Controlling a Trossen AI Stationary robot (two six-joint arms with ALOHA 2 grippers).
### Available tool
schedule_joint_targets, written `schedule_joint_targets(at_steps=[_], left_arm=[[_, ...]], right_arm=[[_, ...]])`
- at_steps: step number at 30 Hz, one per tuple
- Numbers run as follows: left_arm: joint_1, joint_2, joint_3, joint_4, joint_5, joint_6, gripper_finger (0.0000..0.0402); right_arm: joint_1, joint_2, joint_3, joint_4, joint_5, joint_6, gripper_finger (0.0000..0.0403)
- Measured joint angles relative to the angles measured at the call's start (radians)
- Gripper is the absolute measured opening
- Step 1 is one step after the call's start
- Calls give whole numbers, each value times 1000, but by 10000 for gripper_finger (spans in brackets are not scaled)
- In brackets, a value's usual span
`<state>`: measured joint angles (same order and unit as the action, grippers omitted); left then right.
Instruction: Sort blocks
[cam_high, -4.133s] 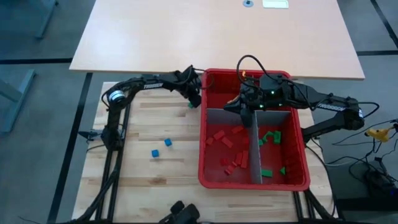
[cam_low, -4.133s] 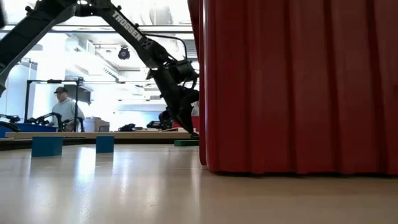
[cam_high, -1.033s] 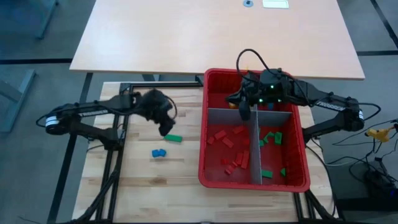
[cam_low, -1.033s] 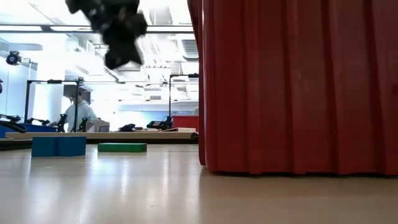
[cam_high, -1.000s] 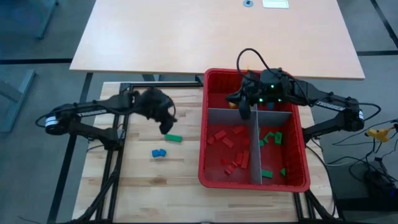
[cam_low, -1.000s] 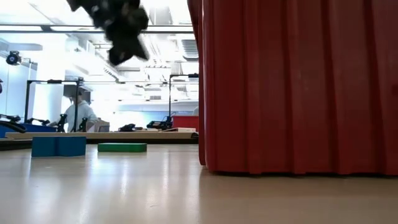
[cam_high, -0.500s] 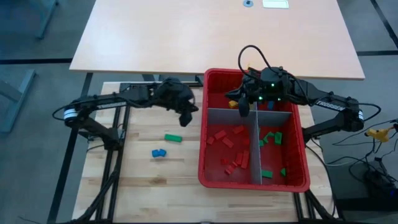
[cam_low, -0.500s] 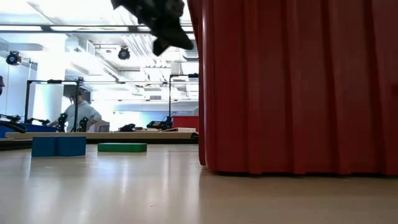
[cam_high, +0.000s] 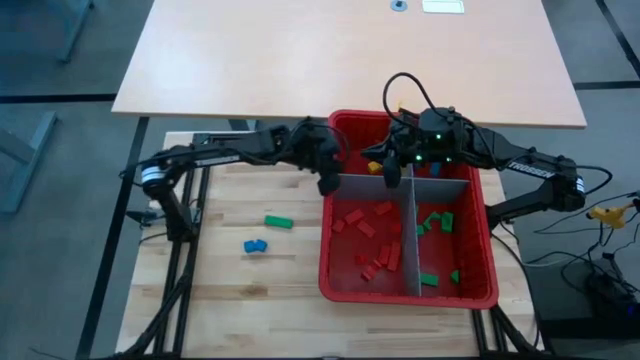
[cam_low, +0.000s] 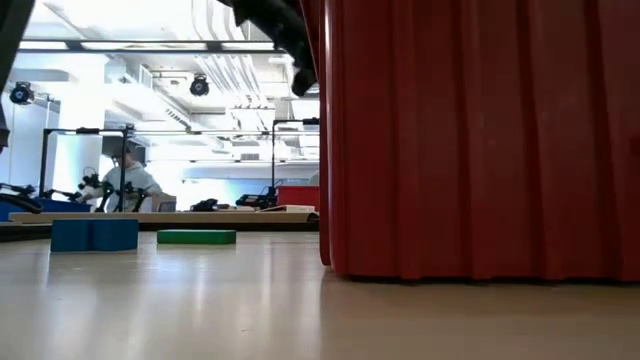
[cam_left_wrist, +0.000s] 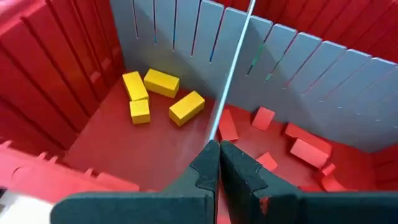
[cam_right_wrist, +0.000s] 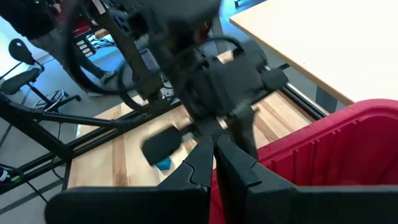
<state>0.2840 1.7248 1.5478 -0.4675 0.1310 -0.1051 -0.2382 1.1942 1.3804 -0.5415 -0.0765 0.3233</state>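
Blocks, loose: one green block (cam_high: 278, 221) and a touching blue pair (cam_high: 256, 245) lie on the wooden table (cam_high: 230, 290), well apart from the red bin (cam_high: 325, 240).

Left gripper (cam_high: 327, 184): at the bin's far-left rim, above the yellow blocks (cam_left_wrist: 160, 95); fingers (cam_left_wrist: 205, 171) pressed together, nothing between them. To work the step well, you should go back for the green block, spread the fingers fully, and descend square across its short sides.

Right gripper (cam_high: 391, 176): over the grey divider (cam_high: 411, 235) at the bin's far end; fingers closed, empty.

Bin contents: red blocks (cam_high: 366, 235) in the left compartment, green blocks (cam_high: 435, 222) in the right, yellow ones in the far-left section.
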Motion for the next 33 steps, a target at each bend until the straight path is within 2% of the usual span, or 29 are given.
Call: schedule_joint_targets(at_steps=[7, 14, 24, 33], left_arm=[[0, 110, 49, -16, -25, -39, 0], [0, 133, 55, -22, -38, -47, 0], [-24, 127, 54, -92, 119, -49, 0], [-123, 127, 53, -131, 121, -31, 0]], right_arm=[[6, 0, 0, 0, -2, -1, 0], [23, 0, 0, -3, -9, -4, 0], [24, -8, 0, -4, -9, -28, 0], [21, -69, 1, 0, 8, -40, 0]])
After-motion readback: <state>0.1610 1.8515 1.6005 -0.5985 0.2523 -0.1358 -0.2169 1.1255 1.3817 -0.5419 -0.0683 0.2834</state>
